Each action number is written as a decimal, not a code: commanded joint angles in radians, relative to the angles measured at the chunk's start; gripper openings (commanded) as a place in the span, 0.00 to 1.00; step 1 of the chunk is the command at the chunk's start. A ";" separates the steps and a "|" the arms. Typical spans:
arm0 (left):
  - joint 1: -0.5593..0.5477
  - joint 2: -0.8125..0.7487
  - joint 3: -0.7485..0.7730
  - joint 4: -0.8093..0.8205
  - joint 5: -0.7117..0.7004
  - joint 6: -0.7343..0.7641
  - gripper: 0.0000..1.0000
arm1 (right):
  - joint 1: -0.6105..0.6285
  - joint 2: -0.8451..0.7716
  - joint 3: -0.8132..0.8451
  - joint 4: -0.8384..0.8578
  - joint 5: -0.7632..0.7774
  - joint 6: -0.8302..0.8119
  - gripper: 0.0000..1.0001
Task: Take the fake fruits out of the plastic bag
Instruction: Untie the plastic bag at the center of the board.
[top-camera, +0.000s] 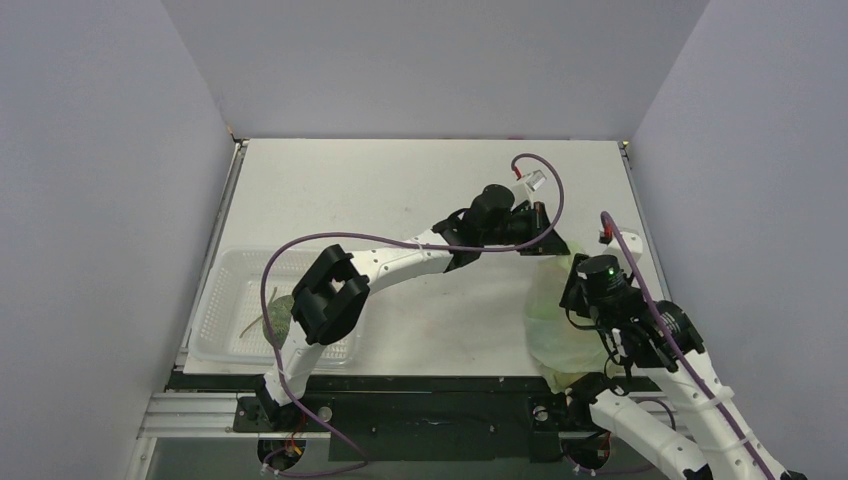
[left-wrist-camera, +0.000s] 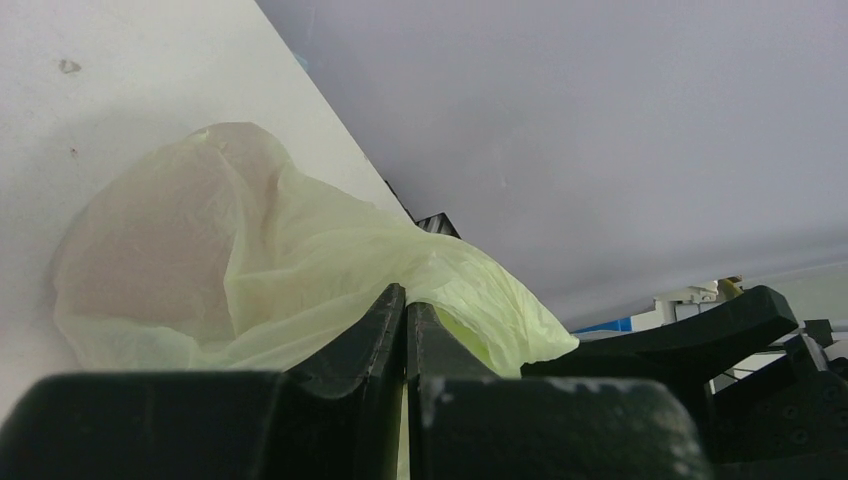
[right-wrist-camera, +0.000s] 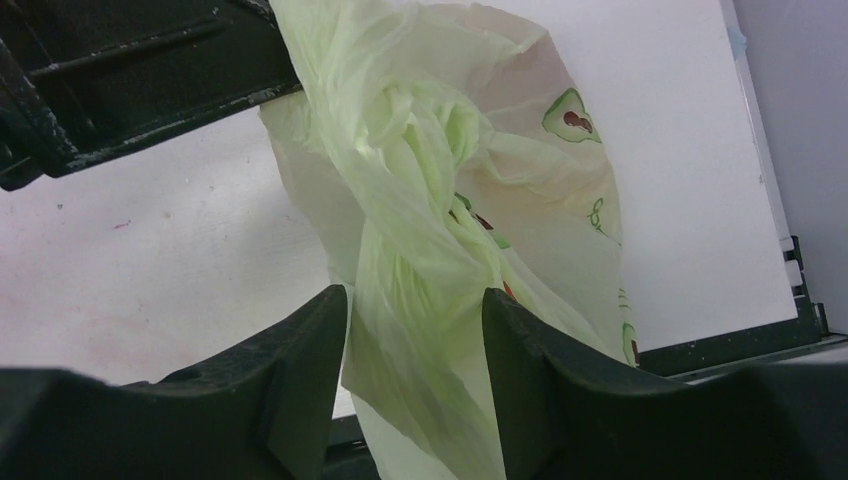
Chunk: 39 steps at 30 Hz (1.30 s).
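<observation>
Pale-green plastic bag (right-wrist-camera: 440, 180), contents unclear: left gripper (left-wrist-camera: 407, 302) pinched closed on it, right gripper (right-wrist-camera: 415, 300) parted around it; avocado print shows only in the right wrist view.

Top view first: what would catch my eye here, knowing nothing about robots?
A pale green plastic bag lies at the near right of the table, stretched between two arms. The left arm reaches across, its jaws shut on the bag's far end; the right arm holds its jaws open around a twisted part. A clear latticed basket sits at the near left.
</observation>
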<state>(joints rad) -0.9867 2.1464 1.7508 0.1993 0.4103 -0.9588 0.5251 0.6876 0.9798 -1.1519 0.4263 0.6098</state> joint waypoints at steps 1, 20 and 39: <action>0.011 -0.007 0.070 -0.014 0.003 0.009 0.00 | 0.005 0.085 -0.020 0.100 -0.035 -0.012 0.47; 0.133 0.071 0.106 -0.025 -0.013 -0.108 0.00 | 0.006 -0.601 -0.110 0.127 0.210 0.303 0.00; -0.030 -0.312 0.088 -0.612 -0.459 0.587 0.58 | 0.008 -0.531 -0.104 0.090 0.162 0.234 0.00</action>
<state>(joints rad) -0.9516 2.0022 1.8347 -0.2817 0.1955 -0.5621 0.5259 0.1318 0.8684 -1.0653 0.5945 0.8646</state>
